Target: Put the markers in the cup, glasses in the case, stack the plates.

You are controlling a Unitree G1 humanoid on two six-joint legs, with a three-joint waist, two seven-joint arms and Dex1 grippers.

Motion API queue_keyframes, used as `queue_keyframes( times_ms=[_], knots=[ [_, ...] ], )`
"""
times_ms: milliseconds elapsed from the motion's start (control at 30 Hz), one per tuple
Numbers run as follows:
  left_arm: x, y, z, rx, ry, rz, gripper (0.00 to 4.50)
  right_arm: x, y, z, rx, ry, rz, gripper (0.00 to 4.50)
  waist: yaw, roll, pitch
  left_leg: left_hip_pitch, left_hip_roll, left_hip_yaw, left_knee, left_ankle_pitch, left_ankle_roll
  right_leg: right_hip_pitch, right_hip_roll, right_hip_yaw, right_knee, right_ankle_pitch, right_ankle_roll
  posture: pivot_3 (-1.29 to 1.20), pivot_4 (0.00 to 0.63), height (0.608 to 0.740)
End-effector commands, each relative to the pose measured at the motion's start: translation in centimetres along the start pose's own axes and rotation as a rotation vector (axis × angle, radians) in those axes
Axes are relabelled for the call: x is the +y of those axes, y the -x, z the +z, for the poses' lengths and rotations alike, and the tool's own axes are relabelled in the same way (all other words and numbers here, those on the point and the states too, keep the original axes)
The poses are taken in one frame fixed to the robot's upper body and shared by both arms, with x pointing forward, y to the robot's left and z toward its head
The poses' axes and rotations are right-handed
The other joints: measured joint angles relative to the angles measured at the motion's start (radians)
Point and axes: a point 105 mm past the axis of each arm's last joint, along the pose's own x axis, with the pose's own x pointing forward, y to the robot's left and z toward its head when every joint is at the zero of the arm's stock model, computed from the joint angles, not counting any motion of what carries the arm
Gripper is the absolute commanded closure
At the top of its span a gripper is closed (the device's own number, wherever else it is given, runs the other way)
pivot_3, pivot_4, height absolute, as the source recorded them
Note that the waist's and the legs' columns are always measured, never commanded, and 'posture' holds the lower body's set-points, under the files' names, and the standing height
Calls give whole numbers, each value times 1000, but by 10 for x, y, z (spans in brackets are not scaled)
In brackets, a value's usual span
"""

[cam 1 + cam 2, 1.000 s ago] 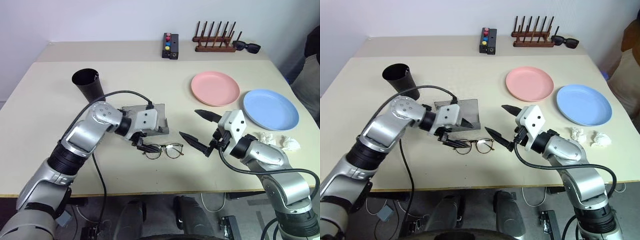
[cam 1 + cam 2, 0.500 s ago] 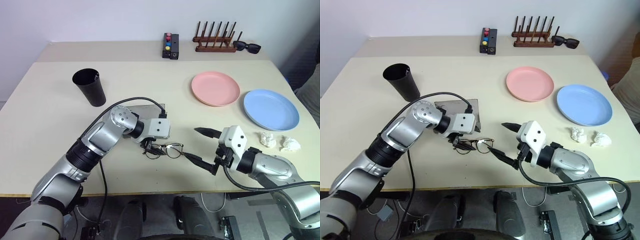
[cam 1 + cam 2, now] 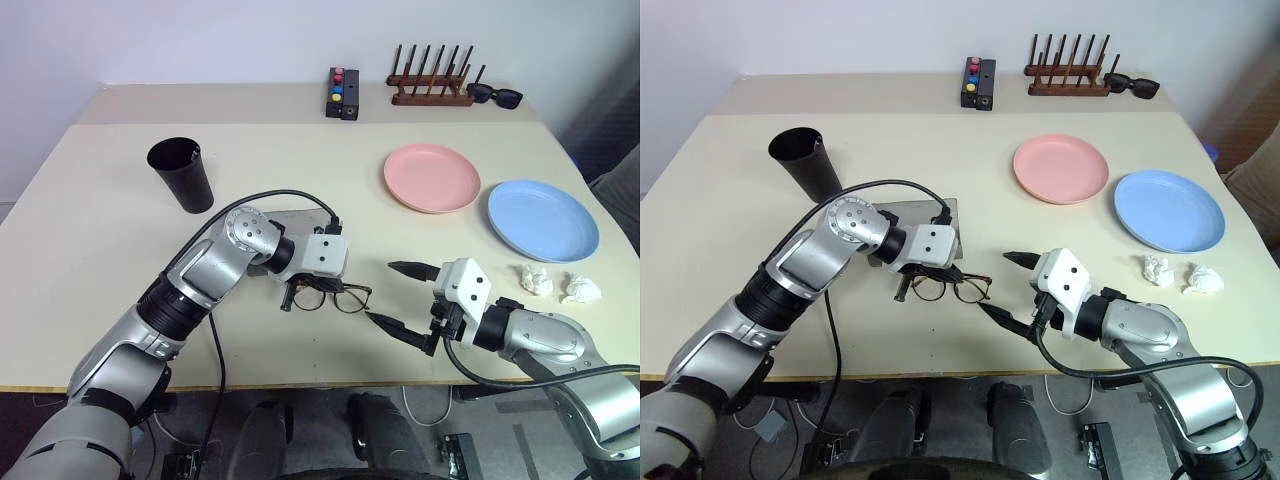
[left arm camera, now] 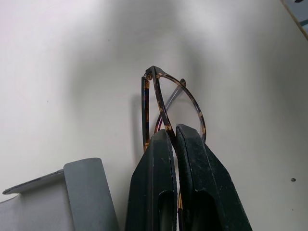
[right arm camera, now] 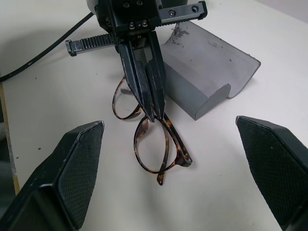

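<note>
My left gripper is shut on the glasses, pinching the thin dark rim near the bridge just above the table; its fingers are pressed together on the frame. The grey case lies right behind the glasses, mostly hidden by my left arm. To the right of the glasses my right gripper stands open and holds nothing. The black cup stands upright at the far left. The pink plate and the blue plate lie side by side, apart, on the right. The markers are out of view.
Along the back edge are a wooden peg rack, black sunglasses and a small black box with coloured buttons. Two crumpled paper balls lie near the blue plate, beside my right arm.
My left gripper shifted right over the glasses and closed on their rim. My right gripper drew back toward the table's near edge and sank, still open.
</note>
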Motion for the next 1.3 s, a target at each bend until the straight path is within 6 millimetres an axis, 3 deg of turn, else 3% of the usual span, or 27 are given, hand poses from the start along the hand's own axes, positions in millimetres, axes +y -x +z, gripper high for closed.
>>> queue_keyframes(
  times_ms=[33, 167, 267, 333, 833, 967, 1200, 1300],
  knots=[
    [4, 2, -4, 32, -7, 12, 4439, 1, 0, 9, -35, 42, 4, 0, 0, 0, 0, 0, 0, 0, 0, 0, 0, 0, 0, 0, 0, 0, 0, 0, 150, 735],
    [7, 3, -7, 41, 0, 24, 4439, 1, -1, 8, -35, 44, 2, 0, 0, 0, 0, 0, 0, 0, 0, 0, 0, 0, 0, 0, 0, 0, 0, 0, 150, 735],
    [8, 2, -8, 42, 8, 28, 3538, 1, -1, 7, -37, 43, 1, 0, -1, 0, 0, 0, 0, 0, 0, 0, 0, 0, 0, 0, 0, 0, 0, 0, 150, 735],
    [8, 2, -8, 37, 11, 26, 2586, 2, -1, 7, -38, 43, 1, 0, -1, 0, 0, 0, 0, 0, 0, 0, 0, 0, 0, 0, 0, 0, 0, 0, 150, 735],
    [3, 1, -15, 75, -4, 0, 2586, 3, -6, 8, -48, 45, 1, 0, 0, 0, 0, -1, 0, 0, 0, 0, 0, 0, 0, 0, 0, 0, 0, 0, 150, 735],
    [3, 1, -15, 72, -1, 0, 4343, 3, -6, 8, -48, 46, 0, 0, 0, 0, 0, 0, 0, 0, 0, 0, 0, 0, 0, 0, 0, 0, 0, 0, 150, 735],
    [5, 3, -14, 61, 3, 16, 4467, 1, -5, 9, -46, 50, -1, 0, 0, 0, 0, 0, 0, 0, 0, 0, 0, 0, 0, 0, 0, 0, 0, 0, 150, 735],
    [11, 15, -7, 12, 21, 41, 4467, -1, -5, 8, -44, 54, -4, 0, 0, 0, 0, 0, 0, 0, 0, 0, 0, 0, 0, 0, 0, 0, 0, 0, 150, 735]
  ],
)
